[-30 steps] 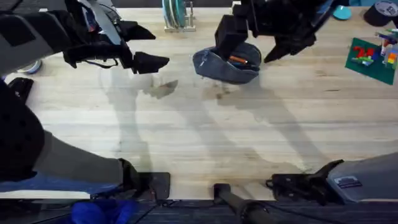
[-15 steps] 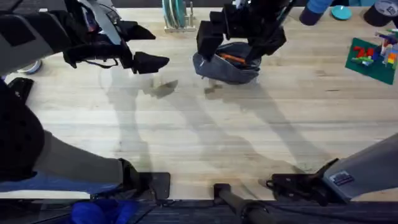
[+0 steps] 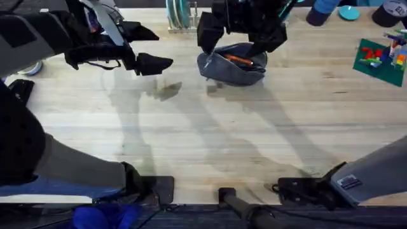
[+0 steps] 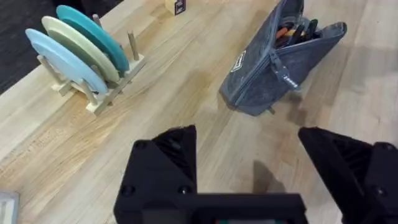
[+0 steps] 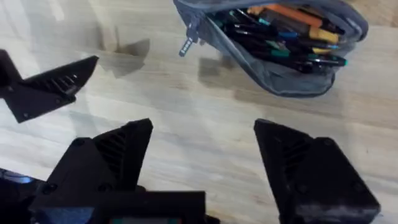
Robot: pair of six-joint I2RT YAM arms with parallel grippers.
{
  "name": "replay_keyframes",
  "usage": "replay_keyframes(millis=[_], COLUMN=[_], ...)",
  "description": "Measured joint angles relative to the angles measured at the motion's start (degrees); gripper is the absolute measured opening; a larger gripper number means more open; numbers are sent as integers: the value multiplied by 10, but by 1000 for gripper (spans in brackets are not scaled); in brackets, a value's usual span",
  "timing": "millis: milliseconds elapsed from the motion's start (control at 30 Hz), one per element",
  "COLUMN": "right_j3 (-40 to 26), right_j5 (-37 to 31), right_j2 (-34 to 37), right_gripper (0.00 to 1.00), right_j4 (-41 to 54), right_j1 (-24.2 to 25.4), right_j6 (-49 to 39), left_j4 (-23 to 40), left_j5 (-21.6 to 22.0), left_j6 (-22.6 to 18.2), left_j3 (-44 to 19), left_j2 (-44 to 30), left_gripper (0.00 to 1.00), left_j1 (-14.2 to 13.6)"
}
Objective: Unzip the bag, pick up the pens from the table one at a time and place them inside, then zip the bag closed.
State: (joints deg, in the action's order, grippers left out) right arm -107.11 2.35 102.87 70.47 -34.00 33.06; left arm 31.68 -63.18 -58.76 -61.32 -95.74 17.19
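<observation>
Wooden dish rack [image 4: 102, 87] on surface, holding three plates [image 4: 74, 46] upright on edge: teal, pale green, light blue. Green baseplate [image 3: 381, 60] with coloured toy bricks [image 3: 395, 49] far right. Teal disc [image 3: 349, 12] and black tape roll [image 3: 388, 13] at far right edge.

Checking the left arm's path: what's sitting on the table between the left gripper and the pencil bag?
Nothing: the left wrist view shows bare table from the left gripper to the bag.

unzipped bag [image 5: 273, 68], pens [image 5: 283, 34] inside, spread claw [image 5: 202, 165]
</observation>
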Motion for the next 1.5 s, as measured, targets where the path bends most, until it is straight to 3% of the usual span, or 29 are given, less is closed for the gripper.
replay_keyframes(millis=[467,800,1500], right_j3=[-1,-2,-3], right_j5=[0,0,-43], right_j2=[5,67,117], right_gripper=[995,996,992], right_j4=[-59,-62,-109], right_j1=[0,-23,-26], right_j6=[16,55,104], left_j4=[0,0,0], left_j5=[0,0,0], left_j6=[0,0,0], left_j3=[0,0,0], left_j2=[0,0,0], left_gripper=[993,993,993], left_j1=[0,0,0])
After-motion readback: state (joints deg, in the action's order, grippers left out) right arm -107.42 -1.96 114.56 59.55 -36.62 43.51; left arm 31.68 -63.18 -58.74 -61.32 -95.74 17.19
